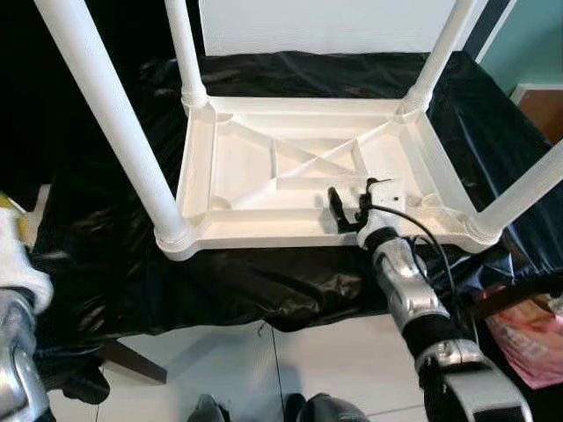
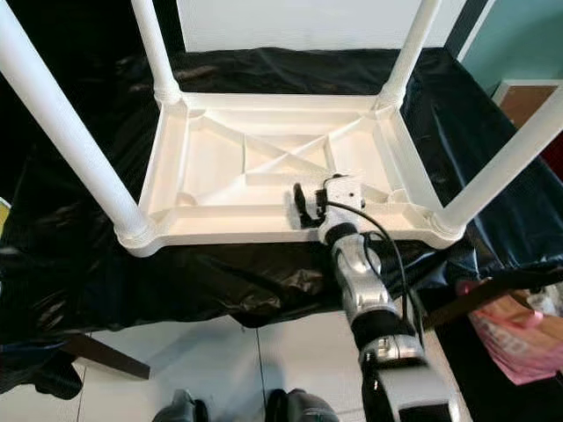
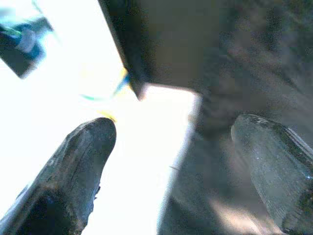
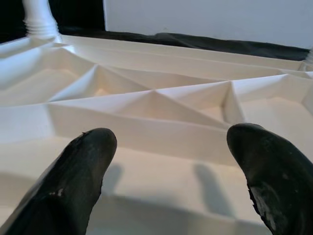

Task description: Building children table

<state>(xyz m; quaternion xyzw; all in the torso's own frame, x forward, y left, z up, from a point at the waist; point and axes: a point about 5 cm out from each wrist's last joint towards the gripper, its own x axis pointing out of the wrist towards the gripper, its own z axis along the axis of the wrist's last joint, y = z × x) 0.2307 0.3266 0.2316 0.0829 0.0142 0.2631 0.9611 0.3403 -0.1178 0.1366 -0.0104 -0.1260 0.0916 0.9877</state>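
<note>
A white plastic children's table (image 1: 290, 167) lies upside down on a surface covered with black sheeting, its ribbed underside facing up. Four white legs stand up from its corners: near-left (image 1: 114, 114), far-left (image 1: 185, 53), far-right (image 1: 440, 53) and near-right (image 1: 528, 189). My right gripper (image 1: 349, 209) is at the middle of the near rim (image 1: 264, 236), reaching over it from the front. Its fingers (image 4: 88, 161) are open, with the ribs of the underside (image 4: 156, 105) ahead of them. My left arm (image 1: 18, 334) hangs low at the left, its gripper (image 3: 173, 132) open and holding nothing.
The black sheet (image 1: 106, 264) drapes over the front edge above a white tiled floor (image 1: 290, 360). A pink bag (image 1: 537, 343) lies on the right, by a dark wooden bar (image 2: 457, 303). A white panel (image 1: 334, 22) stands behind the table. My feet (image 1: 264, 409) are near the sheet.
</note>
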